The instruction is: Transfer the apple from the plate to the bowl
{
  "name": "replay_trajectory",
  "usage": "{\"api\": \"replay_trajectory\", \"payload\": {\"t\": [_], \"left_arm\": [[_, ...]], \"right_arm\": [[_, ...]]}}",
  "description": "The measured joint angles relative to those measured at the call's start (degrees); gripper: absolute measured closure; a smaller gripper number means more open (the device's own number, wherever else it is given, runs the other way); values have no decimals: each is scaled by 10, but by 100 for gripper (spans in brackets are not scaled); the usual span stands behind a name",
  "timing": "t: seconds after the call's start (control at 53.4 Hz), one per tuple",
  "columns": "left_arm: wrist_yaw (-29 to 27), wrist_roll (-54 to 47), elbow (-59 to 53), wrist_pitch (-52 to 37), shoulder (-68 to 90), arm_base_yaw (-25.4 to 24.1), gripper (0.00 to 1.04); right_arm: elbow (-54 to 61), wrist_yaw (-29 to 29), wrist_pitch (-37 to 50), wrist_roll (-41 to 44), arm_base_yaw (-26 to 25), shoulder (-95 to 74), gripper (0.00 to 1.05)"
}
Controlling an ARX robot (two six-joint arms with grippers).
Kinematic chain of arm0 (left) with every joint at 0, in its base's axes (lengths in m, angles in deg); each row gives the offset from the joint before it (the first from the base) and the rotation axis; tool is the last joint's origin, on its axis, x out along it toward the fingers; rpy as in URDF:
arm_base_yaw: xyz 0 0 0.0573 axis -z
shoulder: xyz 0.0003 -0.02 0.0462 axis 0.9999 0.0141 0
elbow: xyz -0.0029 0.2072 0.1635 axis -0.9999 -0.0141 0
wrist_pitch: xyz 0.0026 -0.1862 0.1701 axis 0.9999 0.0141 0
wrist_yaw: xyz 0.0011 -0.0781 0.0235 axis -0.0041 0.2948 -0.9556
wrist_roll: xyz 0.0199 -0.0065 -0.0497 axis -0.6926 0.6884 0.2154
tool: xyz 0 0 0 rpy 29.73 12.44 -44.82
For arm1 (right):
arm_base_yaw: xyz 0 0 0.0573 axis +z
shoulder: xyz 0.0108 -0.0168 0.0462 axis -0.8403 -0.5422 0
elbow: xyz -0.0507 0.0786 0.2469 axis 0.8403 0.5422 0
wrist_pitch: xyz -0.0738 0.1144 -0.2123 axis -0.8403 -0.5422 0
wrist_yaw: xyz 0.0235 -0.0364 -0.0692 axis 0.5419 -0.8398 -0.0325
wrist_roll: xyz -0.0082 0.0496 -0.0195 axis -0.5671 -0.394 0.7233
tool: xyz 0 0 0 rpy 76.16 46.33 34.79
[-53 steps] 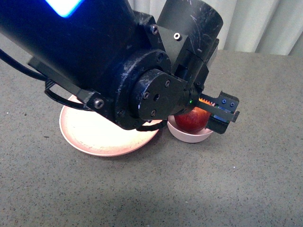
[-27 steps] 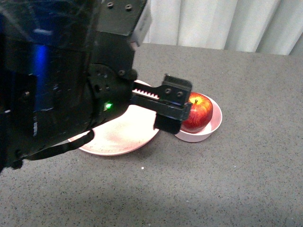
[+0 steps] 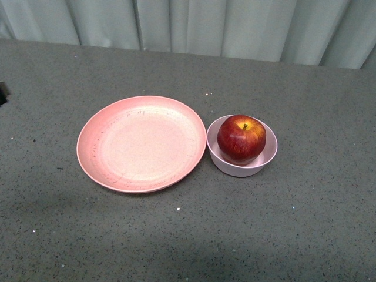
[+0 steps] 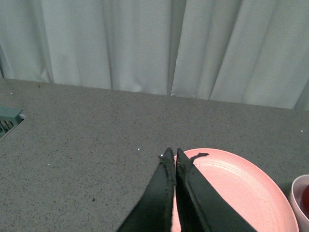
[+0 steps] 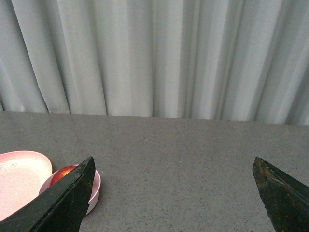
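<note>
Grey table (image 3: 305, 223), curtain (image 3: 235, 26) behind: front view has apple (image 3: 241, 138) in bowl (image 3: 267, 161), touching bare plate (image 3: 141, 144). Left wrist: left gripper (image 4: 172, 156) closed, empty, above plate rim. Right wrist: right gripper (image 5: 174, 166) wide open, empty.

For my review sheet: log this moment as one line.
apple: in bowl | plate: empty | left hand: shut, holds nothing | right hand: open, clear of bowl
</note>
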Motion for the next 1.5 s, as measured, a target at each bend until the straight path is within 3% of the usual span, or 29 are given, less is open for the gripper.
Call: {"api": "replay_trajectory", "payload": {"t": [0.187, 0.337, 0.58, 0.636, 0.73, 1.497], "left_arm": [[62, -3, -49, 100, -150, -58, 101], [92, -3, -55, 231, -284, -90, 101], [126, -3, -65, 339, -414, -124, 101], [163, -4, -66, 360, -438, -148, 101], [175, -3, -66, 393, -479, -178, 101], [182, -4, -66, 587, -680, -182, 101]], "right_arm": [[0, 0, 0, 0, 0, 0, 9], [0, 0, 0, 0, 0, 0, 9], [0, 0, 0, 0, 0, 0, 9], [0, 0, 0, 0, 0, 0, 9], [0, 0, 0, 0, 0, 0, 9], [0, 0, 0, 0, 0, 0, 9]]}}
